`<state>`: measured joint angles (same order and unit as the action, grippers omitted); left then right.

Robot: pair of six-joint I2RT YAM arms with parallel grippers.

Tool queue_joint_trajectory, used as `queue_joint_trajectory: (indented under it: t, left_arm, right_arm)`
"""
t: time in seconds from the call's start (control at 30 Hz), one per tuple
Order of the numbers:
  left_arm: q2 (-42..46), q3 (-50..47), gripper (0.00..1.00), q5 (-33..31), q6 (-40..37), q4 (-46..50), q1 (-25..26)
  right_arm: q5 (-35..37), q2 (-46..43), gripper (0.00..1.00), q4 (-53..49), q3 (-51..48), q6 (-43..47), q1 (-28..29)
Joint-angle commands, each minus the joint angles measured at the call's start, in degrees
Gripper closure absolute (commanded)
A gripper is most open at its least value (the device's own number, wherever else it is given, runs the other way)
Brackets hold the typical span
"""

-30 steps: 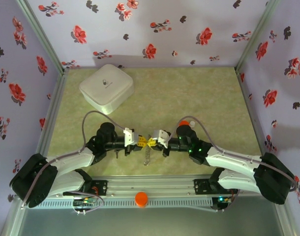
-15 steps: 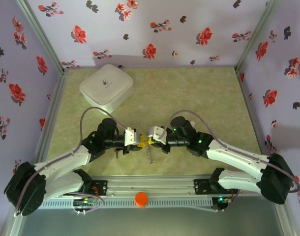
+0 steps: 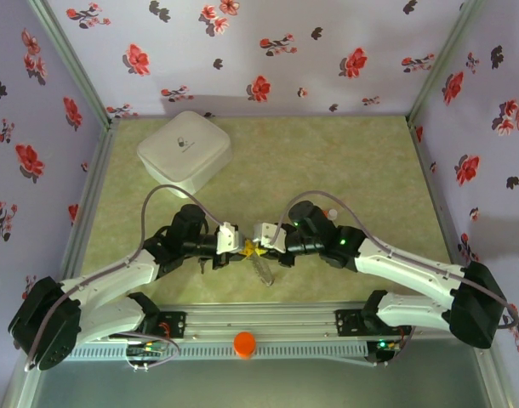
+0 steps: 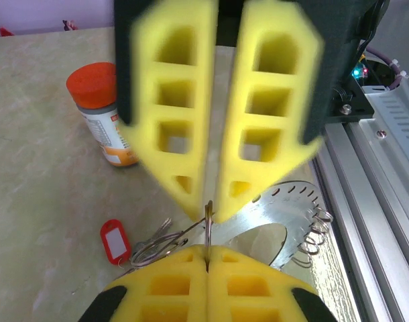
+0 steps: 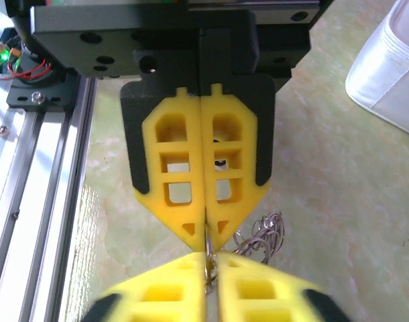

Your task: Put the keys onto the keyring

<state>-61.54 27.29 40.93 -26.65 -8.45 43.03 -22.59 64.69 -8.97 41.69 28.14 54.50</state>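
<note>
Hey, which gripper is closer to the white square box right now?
Left, narrowly. The white box lies beyond and left of both; the left gripper is on its side, and the right gripper meets it tip to tip, a little farther right.

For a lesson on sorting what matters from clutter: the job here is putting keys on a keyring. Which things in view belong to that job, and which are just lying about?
Belongs to the job: keyring; red-tagged key; thin wire ring, pinched in the left tool.
Just lying about: pill bottle; white box.
</note>
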Motion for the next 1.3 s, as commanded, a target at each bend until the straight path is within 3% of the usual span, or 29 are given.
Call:
queue_joint_trajectory:
  t: [0.0,0.17,0.37,0.5,0.6,0.73,0.93,1.27]
  left_arm:
    - [0.6,1.0,1.00,0.8,-1.0,-0.5,0.4]
    - [1.4,-0.3,1.00,0.6,0.3,-2.6,0.4]
    - [1.4,-0.7,1.00,-1.2,3.1,-4.2,0.4]
    - [1.6,0.1,1.00,-5.3,6.9,-3.0,0.4]
    - [1.4,0.6,1.00,-7.5,10.5,-2.3,0.7]
    - [0.9,1.8,1.00,-9.6,14.5,-0.3,1.4]
    - [1.1,2.4,1.00,-12.5,17.0,1.2,3.1]
    - [1.9,2.6,1.00,-13.8,17.3,2.1,4.1]
  right_arm:
    - [1.8,-2.2,0.67,6.3,-1.5,-2.7,0.3]
    - [2.5,-7.7,0.64,12.3,-7.6,-7.2,-2.5]
    - [4.1,-9.9,0.71,7.9,-8.9,-11.2,-2.8]
    - [2.4,-13.0,0.67,4.7,-8.3,-17.7,-2.0]
    - [5.3,-14.4,0.63,1.7,-7.6,-25.0,0.1]
    - [10.4,-13.6,0.57,-3.8,-5.5,-33.0,3.4]
    - [17.7,-10.4,0.52,1.9,-7.7,-38.4,9.1]
    - [25.6,-4.2,0.60,3.5,-8.2,-39.0,11.2]
